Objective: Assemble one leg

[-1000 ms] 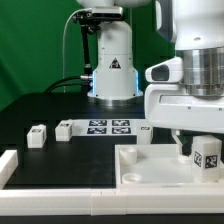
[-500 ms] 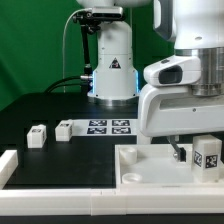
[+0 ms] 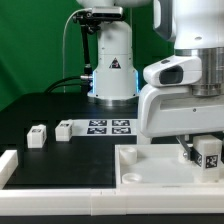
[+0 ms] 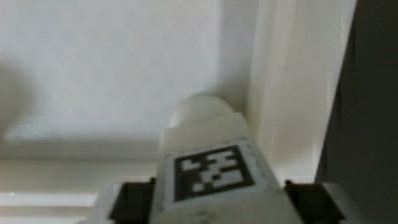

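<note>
Gripper [image 3: 200,152] closed on the leg [image 3: 209,154], pinching it from both sides; in the wrist view the dark finger pads [image 4: 128,203] flank the tagged face of the leg [image 4: 212,160], its rounded tip pointing away from the camera toward the white surface beyond. Leg held low at the exterior view's right, in the near right corner of the large white tabletop piece [image 3: 150,172], close to its raised edge. The tip already sits in a corner socket.

Two more small tagged legs [image 3: 37,135] and [image 3: 65,129] lying loose on the black table [image 3: 30,105] at the exterior view's left, well apart from the tabletop. The marker board [image 3: 108,126] flat between them and the arm, near the robot base [image 3: 112,75].

Judged progress: pick-up done, carry to the tabletop done. Left to do, by the look of it: twisting the leg home, then letting go. The gripped leg already stands in the tabletop's near right corner. Main risk: leg screwing in crooked.
</note>
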`<state>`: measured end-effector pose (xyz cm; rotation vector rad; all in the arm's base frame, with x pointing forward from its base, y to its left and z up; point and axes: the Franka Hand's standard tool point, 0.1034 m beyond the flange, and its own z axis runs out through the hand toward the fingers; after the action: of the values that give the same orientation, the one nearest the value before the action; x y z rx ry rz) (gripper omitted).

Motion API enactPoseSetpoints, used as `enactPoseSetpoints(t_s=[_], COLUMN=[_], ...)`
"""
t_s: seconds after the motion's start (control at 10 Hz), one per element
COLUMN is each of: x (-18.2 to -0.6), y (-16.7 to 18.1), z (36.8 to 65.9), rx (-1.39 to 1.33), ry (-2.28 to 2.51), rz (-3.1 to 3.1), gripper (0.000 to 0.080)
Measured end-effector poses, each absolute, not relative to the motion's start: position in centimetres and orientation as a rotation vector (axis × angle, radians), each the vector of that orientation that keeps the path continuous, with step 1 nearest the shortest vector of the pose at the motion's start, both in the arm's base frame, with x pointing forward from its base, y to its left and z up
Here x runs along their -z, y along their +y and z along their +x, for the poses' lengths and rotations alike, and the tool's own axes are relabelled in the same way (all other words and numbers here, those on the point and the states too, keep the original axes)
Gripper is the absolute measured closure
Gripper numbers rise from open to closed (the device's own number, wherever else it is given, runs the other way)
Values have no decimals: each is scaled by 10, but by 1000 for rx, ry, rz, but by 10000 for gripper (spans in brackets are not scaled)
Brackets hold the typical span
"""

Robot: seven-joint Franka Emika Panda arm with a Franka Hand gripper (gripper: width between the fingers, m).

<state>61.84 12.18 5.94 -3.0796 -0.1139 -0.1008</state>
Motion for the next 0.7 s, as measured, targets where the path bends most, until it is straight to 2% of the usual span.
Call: enactPoseSetpoints(t_s=[0.3,0.5,0.7], x=[-60,-59,-60], y=[122,122,107], z=[620,619,621], rx=[113,99,100], ry=[112,552,896], rz=[-3074,-3021,-2953], gripper=[512,512,508])
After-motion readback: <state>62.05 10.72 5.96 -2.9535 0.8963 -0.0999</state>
